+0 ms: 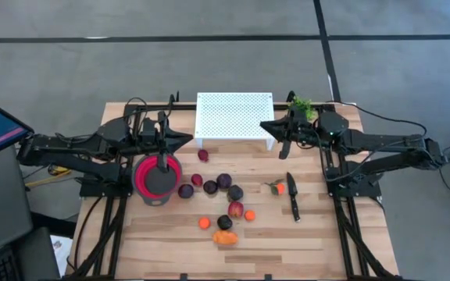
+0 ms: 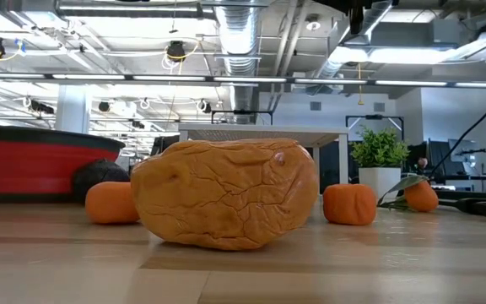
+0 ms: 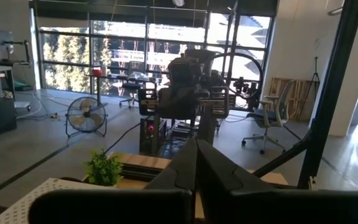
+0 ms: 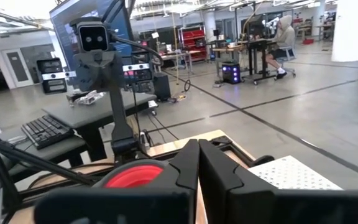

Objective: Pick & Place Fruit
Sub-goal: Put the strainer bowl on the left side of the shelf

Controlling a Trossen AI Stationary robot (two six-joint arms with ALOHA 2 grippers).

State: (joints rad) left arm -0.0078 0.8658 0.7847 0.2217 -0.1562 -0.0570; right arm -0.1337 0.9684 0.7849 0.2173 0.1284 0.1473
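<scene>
Closest to my low camera sits the one larger orange piece (image 2: 226, 194), with three small oranges (image 2: 112, 203) behind it. Reading left to right from above, my left gripper (image 1: 184, 141) hovers with fingers pressed together, holding nothing, just above the red bowl (image 1: 158, 178). I count five dark plums (image 1: 224, 182) loose on the boards between bowl and knife (image 1: 293, 195), plus one red-yellow ball (image 1: 236, 210). My right gripper (image 1: 266, 126), also pressed together and holding nothing, hangs beside the white perforated stand (image 1: 233, 117).
</scene>
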